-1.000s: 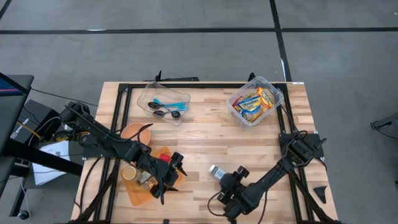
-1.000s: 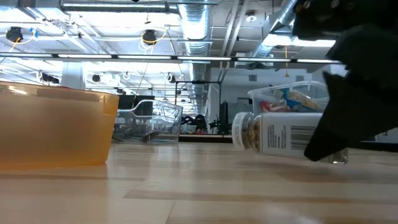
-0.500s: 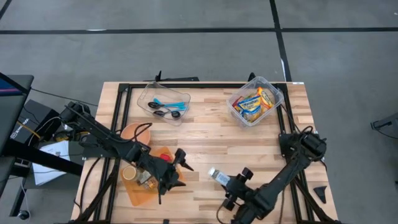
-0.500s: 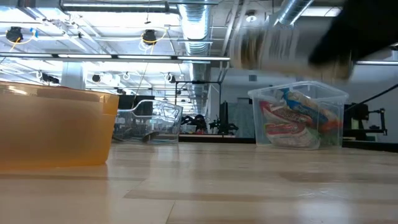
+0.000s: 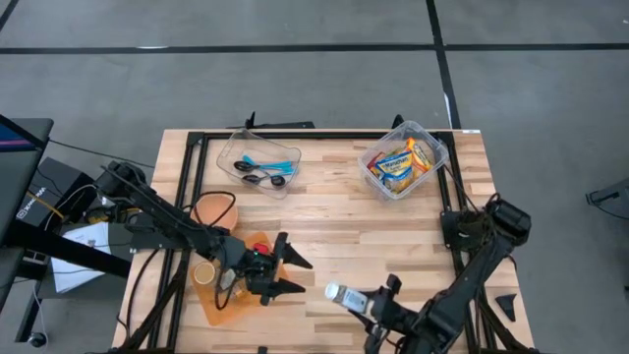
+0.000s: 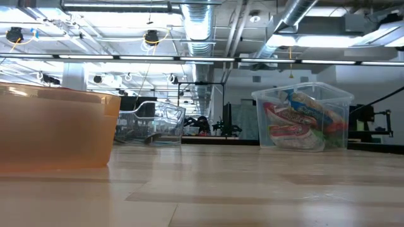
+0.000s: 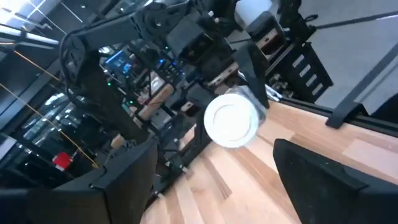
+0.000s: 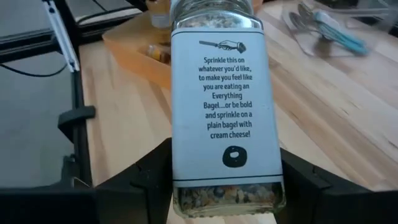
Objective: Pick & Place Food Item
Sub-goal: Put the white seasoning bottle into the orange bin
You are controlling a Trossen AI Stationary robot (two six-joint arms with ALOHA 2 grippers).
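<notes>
R arm runs from its base at the table's 3 o'clock edge down to 6 o'clock, forearm lying low & angled toward centre. Right gripper (image 5: 369, 305) has its fingers (image 8: 149, 171) clamped on both sides of the seasoning jar (image 5: 346, 298), held on its side clear of the wood, white cap pointing toward 9 o'clock. In the L wrist view the cap (image 7: 231, 121) faces the lens head-on.

L arm reaches from the 9 o'clock edge across toward 7 o'clock. Left gripper (image 5: 287, 274) sits just at the orange tray's inner edge, fingers spread wide w/ nothing between them, tips aimed at 3 o'clock toward the jar.

Jar label, R wrist view (image 8: 225, 99): "Sprinkle this on whatever you'd like, to make you feel like you are eating an Everything Bagel....or be bold and sprinkle on a plain bagel with cream cheese!" Small spoon drawing above the text, bagel icon below. Speckled seed mix shows thru the glass.

Containers: orange tray (image 5: 218, 305) at 7 o'clock holds a small cup & a red item, rest hidden by the arm. Orange bowl (image 5: 209, 208) just beyond it, contents can't tell. Clear tub (image 5: 259, 162) at 11 o'clock w/ utensils, blue & black handles. Clear snack bin (image 5: 402, 159) at 1 o'clock packed w/ yellow/orange/blue packets; print too small to read.
</notes>
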